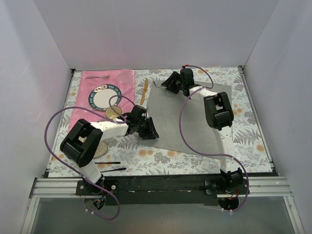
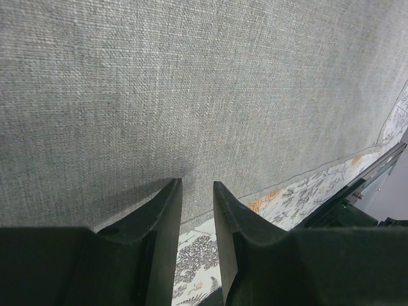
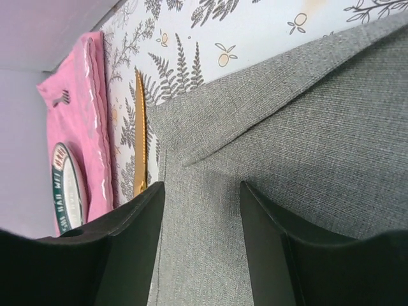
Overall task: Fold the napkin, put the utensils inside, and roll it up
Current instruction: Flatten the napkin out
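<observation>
Left gripper [image 2: 196,185]: stands open by a narrow slit, grips nothing, looks onto the napkin [image 2: 191,89], hem seen between the fingers. Right gripper [image 3: 201,186]: gapes wider (empty too), faces the napkin's folded corner straight ahead, wooden utensil [image 3: 139,134] just left of its jaws.

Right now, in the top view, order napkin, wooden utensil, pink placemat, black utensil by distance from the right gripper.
1. napkin, under the right gripper
2. wooden utensil, just left
3. pink placemat, farther left
4. black utensil, near left base
</observation>
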